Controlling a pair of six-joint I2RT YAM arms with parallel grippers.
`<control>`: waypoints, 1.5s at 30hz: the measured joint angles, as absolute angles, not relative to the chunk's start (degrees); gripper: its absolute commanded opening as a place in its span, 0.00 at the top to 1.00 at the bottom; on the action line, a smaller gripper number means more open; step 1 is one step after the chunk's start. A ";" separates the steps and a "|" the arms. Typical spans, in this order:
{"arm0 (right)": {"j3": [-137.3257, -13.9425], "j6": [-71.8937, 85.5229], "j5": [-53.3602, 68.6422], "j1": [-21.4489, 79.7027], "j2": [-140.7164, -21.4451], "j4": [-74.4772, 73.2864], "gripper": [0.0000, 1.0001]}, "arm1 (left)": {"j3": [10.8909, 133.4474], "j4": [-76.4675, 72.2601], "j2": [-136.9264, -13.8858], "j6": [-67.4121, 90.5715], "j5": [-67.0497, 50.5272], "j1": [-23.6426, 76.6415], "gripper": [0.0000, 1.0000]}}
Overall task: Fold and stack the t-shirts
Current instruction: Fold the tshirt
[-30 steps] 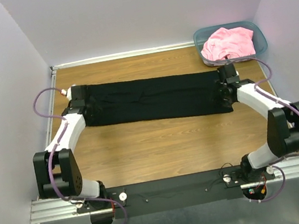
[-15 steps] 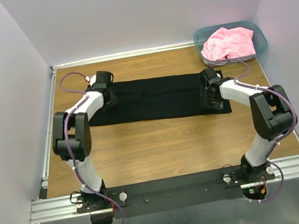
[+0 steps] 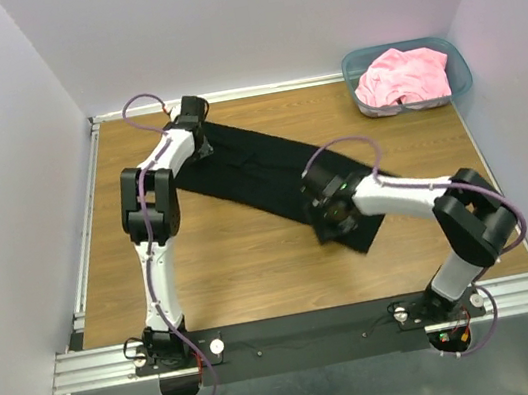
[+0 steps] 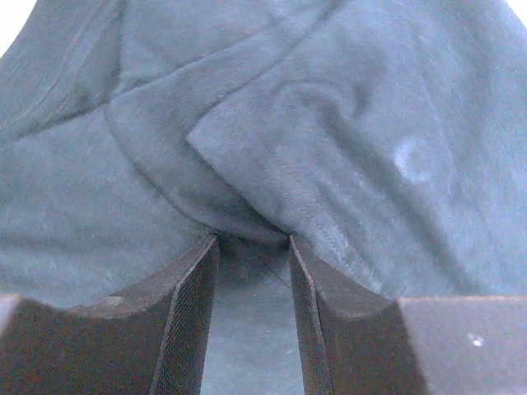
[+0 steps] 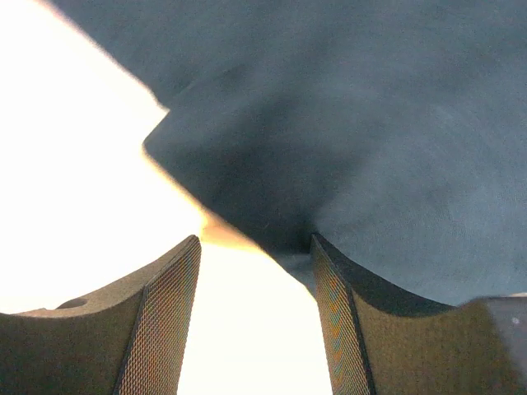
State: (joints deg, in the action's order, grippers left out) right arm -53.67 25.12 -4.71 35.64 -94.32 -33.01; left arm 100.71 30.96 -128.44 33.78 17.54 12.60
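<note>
The black t-shirt (image 3: 249, 169), folded into a long band, lies diagonally on the wooden table from far left to near middle. My left gripper (image 3: 202, 142) is at its far left end. In the left wrist view (image 4: 253, 239) the jaws stand narrowly apart, pressing on the black cloth (image 4: 370, 123). My right gripper (image 3: 330, 215) is over the shirt's near right end. In the right wrist view (image 5: 255, 239) the jaws stand apart over bright table, with the shirt's edge (image 5: 370, 123) at the right fingertip. The pink t-shirt (image 3: 404, 76) lies crumpled in the bin.
The teal plastic bin (image 3: 462, 75) stands at the table's far right corner. Grey walls close in the left, back and right sides. Bare wood (image 3: 235, 263) shows in front of the shirt and to its right.
Both grippers swung with the black shirt. Its left end went toward the back, its right end came toward the near middle. The band now lies diagonally instead of straight across.
</note>
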 measured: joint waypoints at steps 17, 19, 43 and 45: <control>-85.80 26.39 9.37 71.16 -118.26 -48.86 0.36 | 131.46 39.05 -146.04 22.31 17.80 11.94 0.37; -87.66 25.96 9.34 71.81 -119.24 -49.25 0.35 | 131.48 38.72 -145.95 21.98 17.39 11.75 0.32; -61.36 28.03 -7.31 64.07 -92.23 -52.66 0.31 | 93.58 30.63 -110.37 38.26 15.75 23.49 0.29; -60.47 28.01 -6.52 64.07 -92.25 -51.03 0.31 | 93.86 30.94 -113.86 39.05 15.66 23.99 0.28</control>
State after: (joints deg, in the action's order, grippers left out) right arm -60.47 28.01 -6.52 64.07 -92.25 -51.03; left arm 93.86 30.94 -113.86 39.05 15.66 23.99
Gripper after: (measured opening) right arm 0.693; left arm 0.715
